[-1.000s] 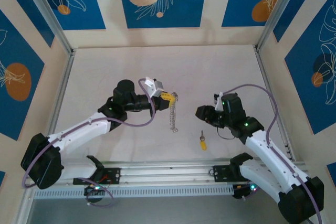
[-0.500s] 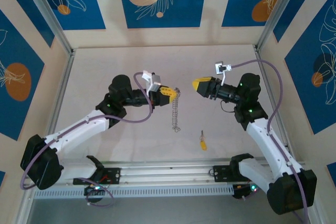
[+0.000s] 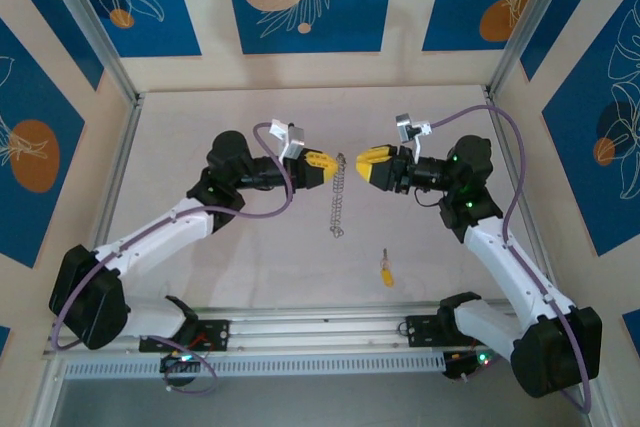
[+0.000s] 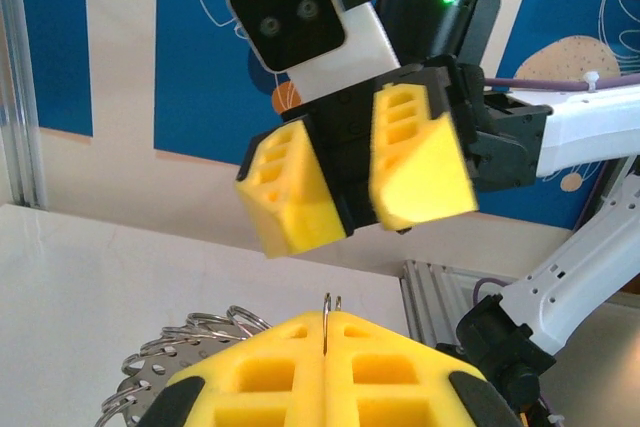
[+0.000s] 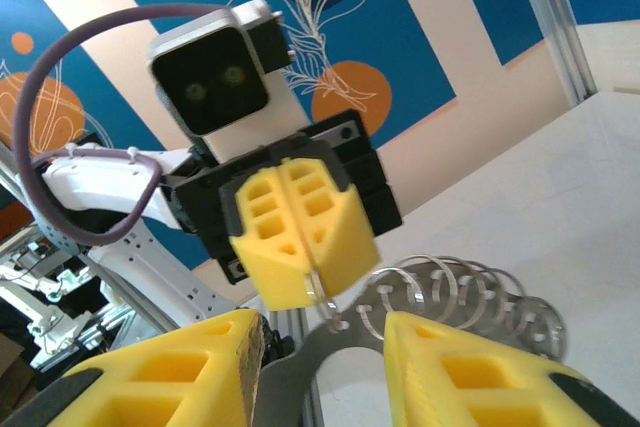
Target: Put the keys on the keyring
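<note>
My left gripper (image 3: 325, 164) is shut on the top ring of the keyring (image 3: 338, 197), a metal strip carrying several rings that hangs down from the jaws toward the table. In the left wrist view the thin ring (image 4: 327, 309) stands pinched between the yellow fingertips. My right gripper (image 3: 365, 162) faces the left one at the same height, a short gap away, open with nothing held. From the right wrist view the ring (image 5: 322, 292) pokes out of the left gripper (image 5: 305, 272) ahead of my right gripper (image 5: 325, 337). The key (image 3: 386, 269), yellow-headed, lies on the table below.
Metal frame posts (image 3: 515, 22) and patterned walls enclose the white table (image 3: 200, 127). An aluminium rail (image 3: 320, 327) runs along the near edge by the arm bases. Cables loop over both wrists.
The right arm rose from low beside the key and swung up to face the left gripper, its jaws narrowing a little. The left gripper rose a little, still holding the keyring.
</note>
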`<move>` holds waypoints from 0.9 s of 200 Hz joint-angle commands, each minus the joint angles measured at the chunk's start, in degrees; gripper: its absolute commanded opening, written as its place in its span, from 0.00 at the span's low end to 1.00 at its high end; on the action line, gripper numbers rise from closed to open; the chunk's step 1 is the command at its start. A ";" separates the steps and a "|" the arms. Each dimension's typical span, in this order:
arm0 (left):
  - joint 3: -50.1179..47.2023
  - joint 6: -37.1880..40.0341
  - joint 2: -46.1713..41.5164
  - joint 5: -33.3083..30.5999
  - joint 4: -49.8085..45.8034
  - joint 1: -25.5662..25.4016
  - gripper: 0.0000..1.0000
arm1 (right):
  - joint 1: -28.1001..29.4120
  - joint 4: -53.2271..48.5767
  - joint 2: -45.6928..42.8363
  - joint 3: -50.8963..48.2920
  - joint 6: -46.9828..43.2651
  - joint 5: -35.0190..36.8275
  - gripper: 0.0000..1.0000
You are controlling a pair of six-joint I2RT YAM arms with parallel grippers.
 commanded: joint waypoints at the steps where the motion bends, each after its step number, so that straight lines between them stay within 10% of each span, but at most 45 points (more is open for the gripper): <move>1: 2.58 -2.15 0.33 2.17 5.14 0.88 0.00 | 1.79 -0.32 -0.30 2.01 -2.16 -0.68 0.39; 180: 3.18 -4.50 1.83 3.49 7.45 0.91 0.00 | 4.66 2.46 4.62 3.96 -1.32 2.96 0.28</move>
